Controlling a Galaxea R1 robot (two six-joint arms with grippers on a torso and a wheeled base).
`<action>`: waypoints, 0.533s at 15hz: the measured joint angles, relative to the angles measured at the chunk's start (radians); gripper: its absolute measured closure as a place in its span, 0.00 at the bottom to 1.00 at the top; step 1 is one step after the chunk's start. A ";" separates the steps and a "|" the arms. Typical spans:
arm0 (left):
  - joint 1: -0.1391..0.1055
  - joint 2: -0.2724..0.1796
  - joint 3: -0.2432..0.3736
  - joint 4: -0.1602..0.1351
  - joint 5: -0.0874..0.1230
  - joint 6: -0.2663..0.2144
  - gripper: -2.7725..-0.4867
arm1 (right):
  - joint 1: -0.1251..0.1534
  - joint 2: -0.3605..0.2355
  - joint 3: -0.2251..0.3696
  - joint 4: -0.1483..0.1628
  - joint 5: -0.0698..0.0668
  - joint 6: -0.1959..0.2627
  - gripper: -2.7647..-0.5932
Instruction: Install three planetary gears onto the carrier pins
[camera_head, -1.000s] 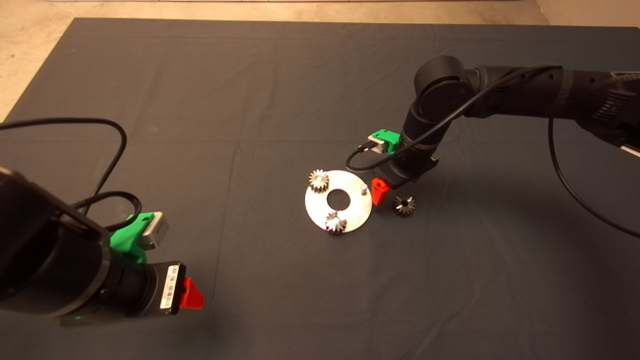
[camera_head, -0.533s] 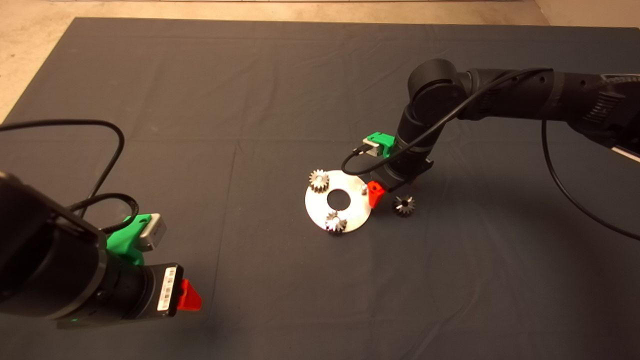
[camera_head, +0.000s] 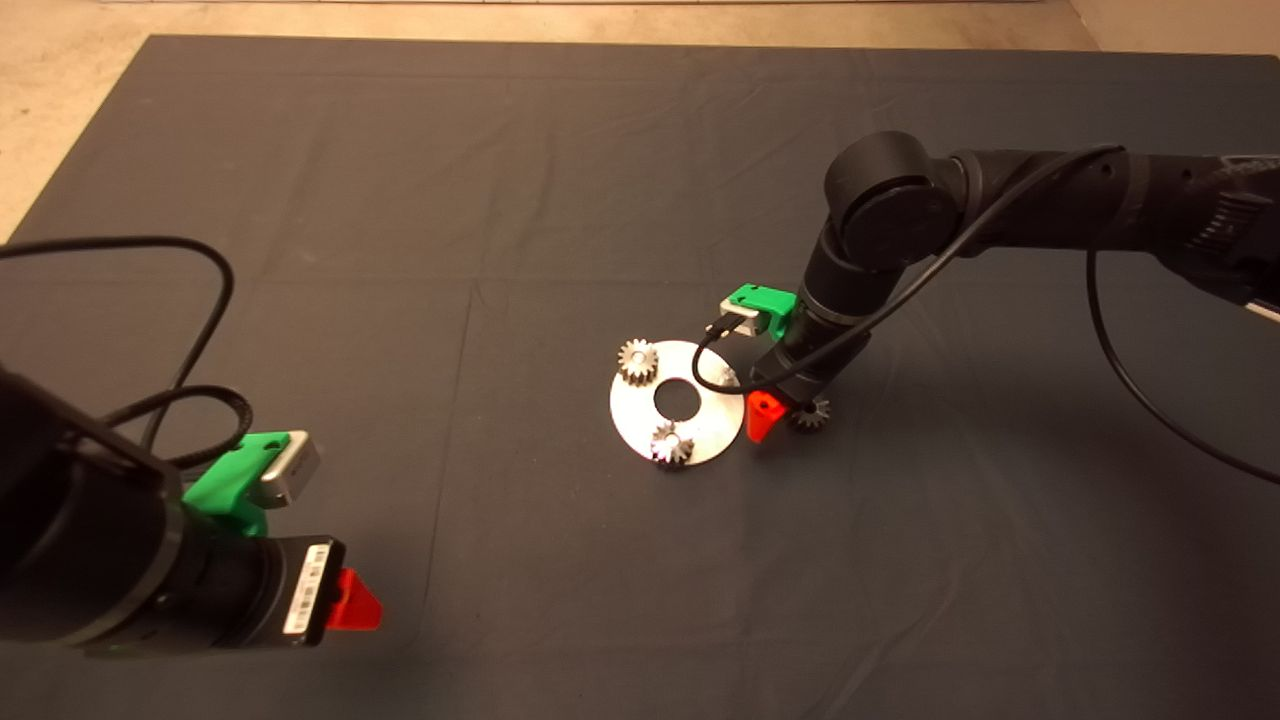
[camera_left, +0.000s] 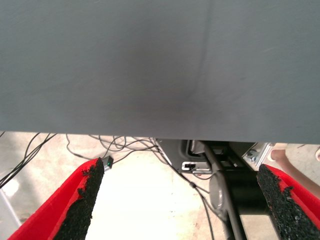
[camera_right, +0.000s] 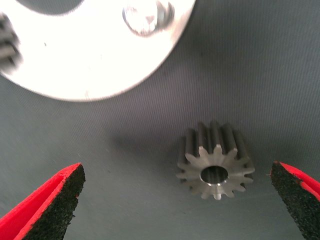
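Observation:
A shiny silver disc (camera_head: 640, 415) with a centre hole lies mid-mat. Two gears sit on its pins, one at the far left (camera_head: 637, 359) and one at the near edge (camera_head: 671, 444). The third pin (camera_right: 145, 17) stands bare at the disc's right side. A loose gear (camera_head: 812, 414) lies flat on the mat just right of the disc. My right gripper (camera_head: 785, 410) is open right over it; in the right wrist view the gear (camera_right: 215, 160) lies between the spread fingers (camera_right: 47, 207). My left gripper (camera_head: 350, 600) is open and empty at the lower left.
The dark mat (camera_head: 560, 180) has a wrinkled surface and a beige floor beyond its far edge. The left wrist view looks past the mat's edge at floor cables (camera_left: 125, 145) and a person's foot (camera_left: 285, 157).
My right gripper has shifted slightly toward the near right over the loose gear. The left arm has drifted slightly toward the near left.

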 joint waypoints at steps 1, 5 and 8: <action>0.000 -0.031 0.000 -0.006 0.001 0.027 0.26 | -0.002 -0.007 0.003 0.000 -0.001 -0.026 0.00; -0.003 -0.098 0.000 -0.053 0.001 0.161 0.26 | -0.004 -0.019 0.008 -0.007 0.000 -0.167 0.00; -0.003 -0.110 0.001 -0.073 0.001 0.207 0.26 | -0.022 -0.025 0.012 -0.033 -0.001 -0.250 0.00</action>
